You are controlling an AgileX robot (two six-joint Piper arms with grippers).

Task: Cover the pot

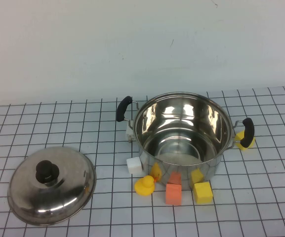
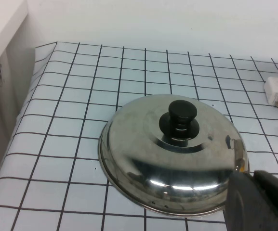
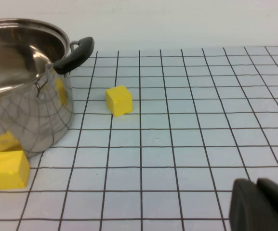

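On the left side of the counter (image 1: 58,123), which is wearing a white cloth with a black grid, the domed steel lid (image 1: 52,184) is lying with its black knob (image 1: 47,171) pointing up. It is resting well apart from the pot. In the left wrist view the left claw (image 2: 260,199) is showing only as a dark shape at the corner, just beside the rim of the lid, and it is shut, with nothing in it.

Going to the right, a white block (image 1: 134,165) is sitting near the pot's wall, and another white piece (image 1: 130,131) is standing under the pot's left handle (image 1: 123,108). A yellow toy duck (image 1: 144,186) is sitting just in front of the pot, then an orange block (image 1: 173,193) and a yellow block (image 1: 202,192) (their reflections are showing in the shiny wall).

The pot (image 1: 182,136) is standing upright in the middle right of the counter, uncovered, and I am seeing nothing inside it. On its right side the right handle (image 1: 248,132) is sticking out, and a second yellow block (image 1: 241,140) is lying just beside this handle, partly hidden by it.

The right claw (image 3: 261,204) is appearing only in the right wrist view, as a dark shape at the corner over the counter, well apart from the pot; it is shut, with nothing in it.
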